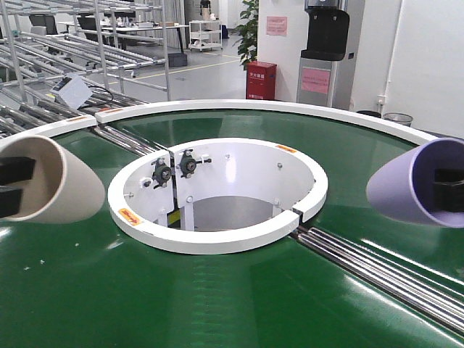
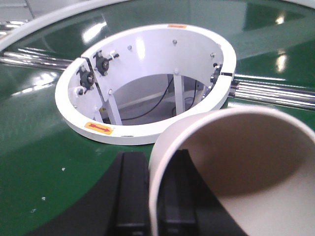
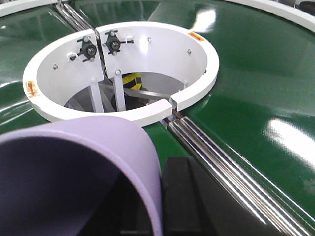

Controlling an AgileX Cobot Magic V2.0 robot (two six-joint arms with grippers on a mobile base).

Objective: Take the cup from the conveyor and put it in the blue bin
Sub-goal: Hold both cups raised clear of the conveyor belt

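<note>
the conveyor [image 1: 217,290] stretches wide and bare in front, bounded by the white inner rim [image 1: 217,239] around the central well and the outer rim [image 1: 290,109] far back. a roller strip [image 1: 384,272] crosses at the right. the left gripper [image 1: 16,185] comes in high from the left edge, pinching the wall of a cream cup [image 1: 61,181] tipped on its side over the belt. the right gripper [image 1: 449,190] mirrors it, clamped on a purple cup [image 1: 406,188], also sideways, well apart from the cream one.
</note>
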